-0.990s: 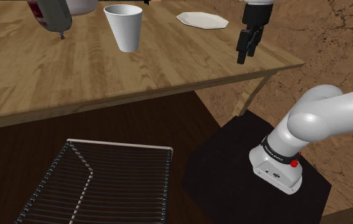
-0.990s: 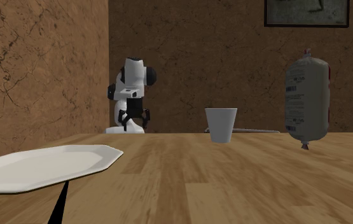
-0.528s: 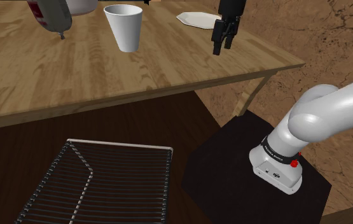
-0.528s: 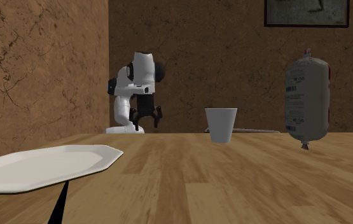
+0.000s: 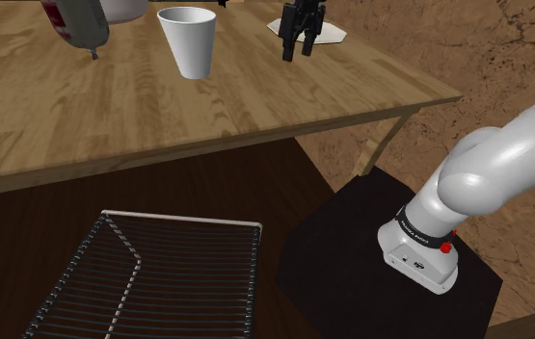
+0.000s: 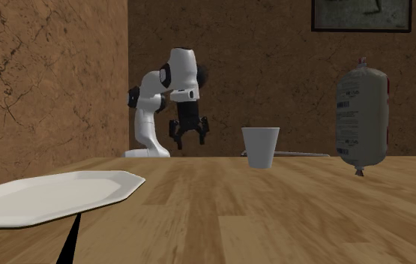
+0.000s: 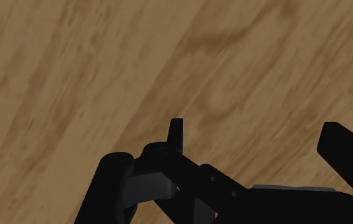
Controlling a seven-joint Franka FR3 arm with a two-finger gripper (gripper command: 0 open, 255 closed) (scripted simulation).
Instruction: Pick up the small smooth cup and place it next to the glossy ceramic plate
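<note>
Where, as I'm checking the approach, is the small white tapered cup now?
In the shoulder view the white tapered cup stands upright on the wooden table, between the grey bag at left and the black gripper at right.

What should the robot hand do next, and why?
Probably move toward the white cup, at the shoulder view's left: the open gripper hangs empty above the table, apart from the cup, near the plate.
</note>
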